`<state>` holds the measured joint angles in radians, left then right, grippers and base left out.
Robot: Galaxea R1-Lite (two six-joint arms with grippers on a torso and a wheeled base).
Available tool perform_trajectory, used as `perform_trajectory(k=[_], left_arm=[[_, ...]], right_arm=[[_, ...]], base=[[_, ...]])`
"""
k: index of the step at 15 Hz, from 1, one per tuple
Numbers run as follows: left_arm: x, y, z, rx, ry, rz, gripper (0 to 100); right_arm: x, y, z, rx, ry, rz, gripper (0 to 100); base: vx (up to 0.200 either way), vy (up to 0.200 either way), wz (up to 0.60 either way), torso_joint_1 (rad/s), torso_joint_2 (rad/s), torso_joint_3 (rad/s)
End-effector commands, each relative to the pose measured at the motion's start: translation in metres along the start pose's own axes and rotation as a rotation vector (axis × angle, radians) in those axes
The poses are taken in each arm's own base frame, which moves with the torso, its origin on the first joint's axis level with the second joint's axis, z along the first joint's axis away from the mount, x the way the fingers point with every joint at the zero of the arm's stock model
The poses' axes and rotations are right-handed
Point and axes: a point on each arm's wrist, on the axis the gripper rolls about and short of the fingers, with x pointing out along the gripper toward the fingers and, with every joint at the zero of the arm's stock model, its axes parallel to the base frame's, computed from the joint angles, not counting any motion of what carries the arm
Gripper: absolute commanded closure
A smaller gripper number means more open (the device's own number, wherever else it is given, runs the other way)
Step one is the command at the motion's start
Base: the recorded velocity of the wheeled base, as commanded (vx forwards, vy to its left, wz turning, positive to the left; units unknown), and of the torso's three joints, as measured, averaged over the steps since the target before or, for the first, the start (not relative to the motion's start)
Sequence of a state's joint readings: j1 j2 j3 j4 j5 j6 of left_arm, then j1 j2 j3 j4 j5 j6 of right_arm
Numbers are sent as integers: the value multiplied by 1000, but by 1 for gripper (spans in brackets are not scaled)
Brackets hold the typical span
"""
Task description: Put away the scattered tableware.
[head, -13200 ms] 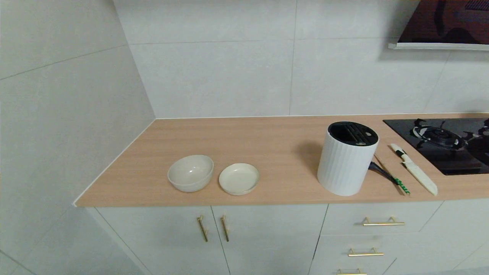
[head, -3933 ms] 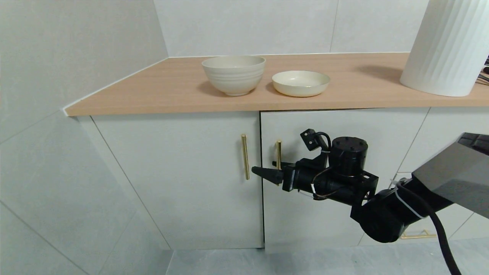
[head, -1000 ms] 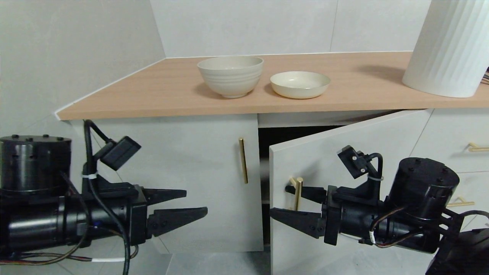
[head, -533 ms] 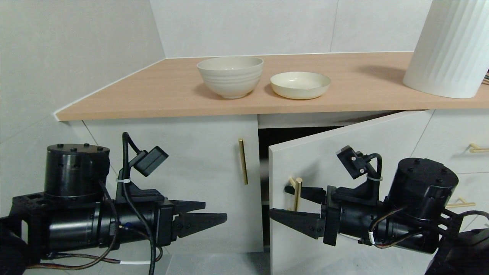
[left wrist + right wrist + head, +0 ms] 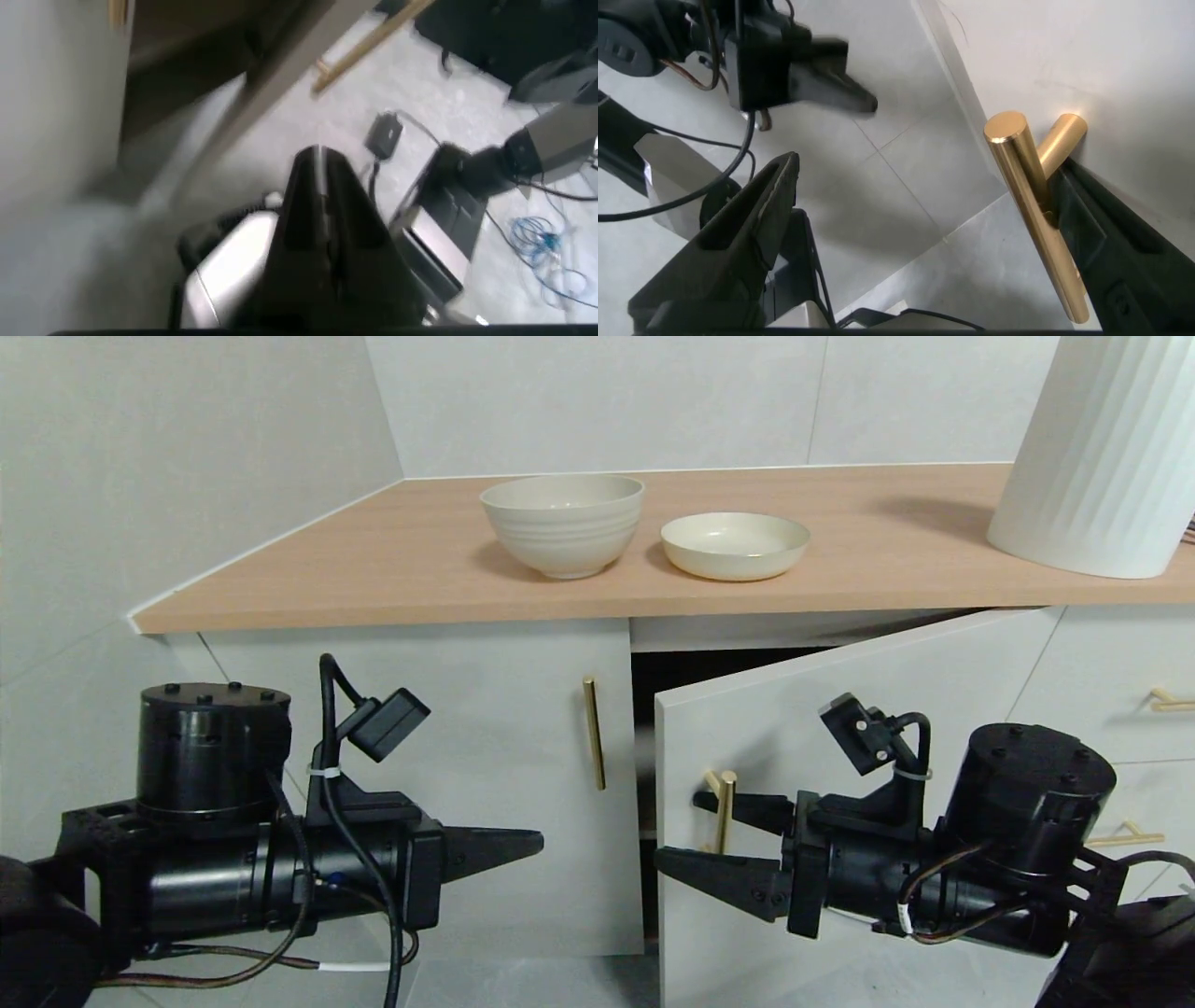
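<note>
A cream bowl (image 5: 563,523) and a shallow cream dish (image 5: 735,543) sit side by side on the wooden counter (image 5: 373,574). Below them the right cabinet door (image 5: 840,681) stands partly ajar. My right gripper (image 5: 677,831) is open, and the door's gold handle (image 5: 724,807) stands between its fingers. In the right wrist view that gold handle (image 5: 1036,205) rests near one finger, with the right gripper (image 5: 938,243) spread wide. My left gripper (image 5: 527,845) is shut and empty in front of the closed left door (image 5: 448,709), below its handle (image 5: 594,733). The left gripper (image 5: 320,168) looks pressed together.
A tall white ribbed holder (image 5: 1102,457) stands at the counter's right end. The dark cabinet opening (image 5: 719,663) shows between the doors. Drawers with gold handles (image 5: 1172,698) lie to the right. A tiled wall closes the left side.
My left arm has moved in from the left toward the left door, and its gripper has gone from open to shut. The right gripper and door have barely moved.
</note>
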<state>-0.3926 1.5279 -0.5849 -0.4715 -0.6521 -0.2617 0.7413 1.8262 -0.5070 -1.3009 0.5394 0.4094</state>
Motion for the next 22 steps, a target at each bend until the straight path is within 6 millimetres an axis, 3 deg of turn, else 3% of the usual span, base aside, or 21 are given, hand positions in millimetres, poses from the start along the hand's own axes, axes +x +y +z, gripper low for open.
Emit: perform_trajectory(k=[1,11,15,22], left_arm=[[9,5,-2,4,3,-6,100],[94,36,7,119,-82,-83,100],[127,44,-7,175,-157,-61,100],[149,42,-6,261,-305,-93,100]], right_arm=[[1,-3,-4,9,13,-7,0],[2,-3,-4,10,13,-7,0],[3,-4,-5,12,18,-9,0],[3,-7,-8,-17,26,-24,0]], base=[[0,0,0,0,0,0],[0,0,0,0,0,0],[0,0,0,0,0,0],[0,0,0,0,0,0]])
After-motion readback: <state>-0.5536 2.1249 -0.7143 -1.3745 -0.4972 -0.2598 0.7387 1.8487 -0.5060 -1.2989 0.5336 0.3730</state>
